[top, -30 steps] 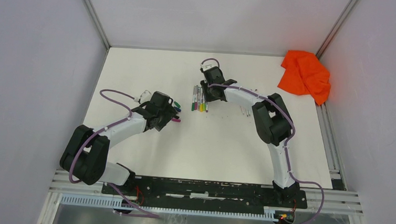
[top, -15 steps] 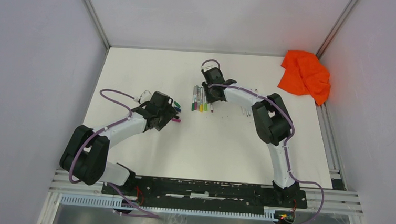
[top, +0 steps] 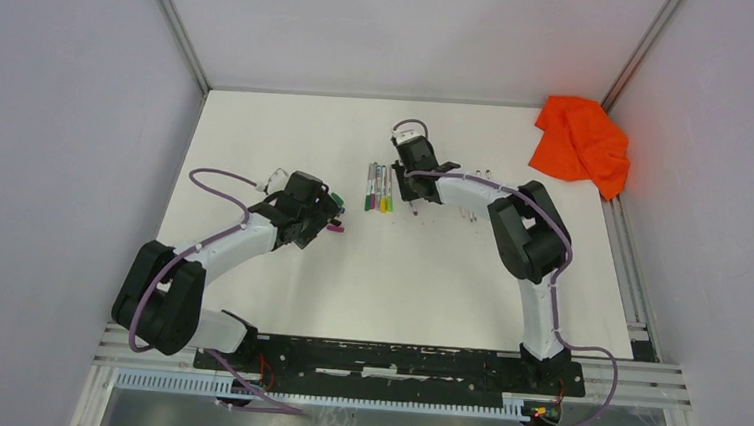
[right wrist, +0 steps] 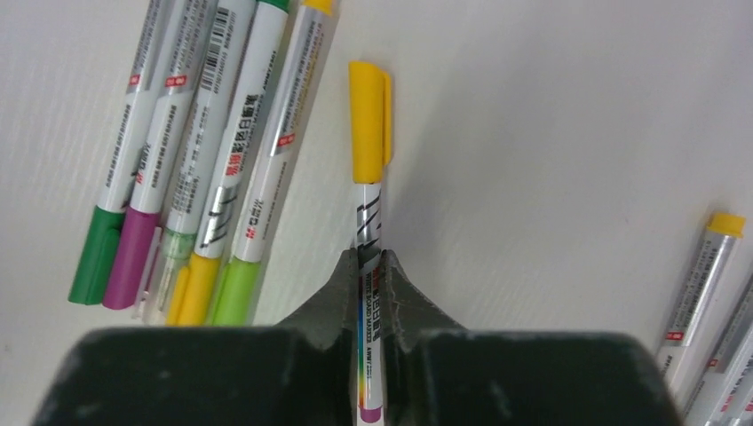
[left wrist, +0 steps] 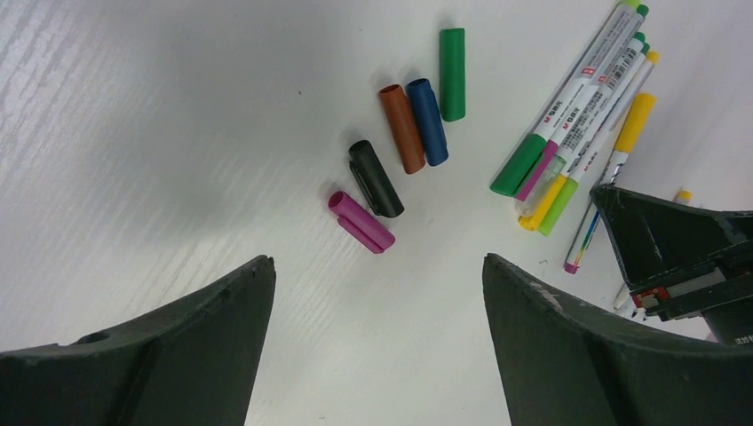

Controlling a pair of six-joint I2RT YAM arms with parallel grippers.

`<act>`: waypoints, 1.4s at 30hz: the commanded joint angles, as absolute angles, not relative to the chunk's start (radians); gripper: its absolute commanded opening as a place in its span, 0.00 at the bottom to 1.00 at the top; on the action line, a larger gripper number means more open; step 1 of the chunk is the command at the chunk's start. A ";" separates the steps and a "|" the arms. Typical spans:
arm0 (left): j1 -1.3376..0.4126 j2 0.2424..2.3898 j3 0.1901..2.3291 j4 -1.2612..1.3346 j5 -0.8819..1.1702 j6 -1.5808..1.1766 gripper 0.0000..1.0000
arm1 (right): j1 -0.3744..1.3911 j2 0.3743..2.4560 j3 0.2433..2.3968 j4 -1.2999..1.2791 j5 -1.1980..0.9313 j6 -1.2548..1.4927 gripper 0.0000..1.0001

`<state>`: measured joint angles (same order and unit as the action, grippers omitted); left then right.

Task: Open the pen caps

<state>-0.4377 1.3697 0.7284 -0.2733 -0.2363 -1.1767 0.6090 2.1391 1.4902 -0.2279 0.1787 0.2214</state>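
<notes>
Shifted rightward, the right gripper (right wrist: 371, 266) pinches a grey-white pen (right wrist: 367, 222), yellow cap (right wrist: 368, 120) beyond its fingertips; the left gripper (left wrist: 377, 259) gapes wide over five loose caps (left wrist: 404, 129).

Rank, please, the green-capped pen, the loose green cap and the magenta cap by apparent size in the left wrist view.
1. green-capped pen, by far.
2. loose green cap.
3. magenta cap, only slightly smaller.

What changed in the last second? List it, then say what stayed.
The right pincer slid right, off the pen row, and closed on a yellow-capped pen. Unchanged: the left pincer, open above the loose caps; the pen row; the cloth.
</notes>
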 commanded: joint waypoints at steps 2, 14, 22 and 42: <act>-0.435 1.370 0.755 -0.189 -0.156 -1.158 0.97 | 0.581 2.067 1.348 -0.241 0.143 0.219 0.00; -0.435 1.489 0.831 -0.015 0.034 -1.194 1.00 | 0.585 1.773 1.049 0.017 -0.118 0.195 0.00; -0.445 1.585 0.893 0.048 0.115 -1.237 1.00 | 0.641 1.689 0.996 0.078 -0.181 0.218 0.00; -0.476 1.653 0.946 0.038 0.067 -1.266 0.56 | 0.721 1.707 1.063 0.079 -0.216 0.218 0.00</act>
<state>-0.4675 1.6379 0.9062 0.0177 0.0818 -1.2385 0.7162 1.7195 1.0321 0.0479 -0.2028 0.2161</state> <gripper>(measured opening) 0.616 0.022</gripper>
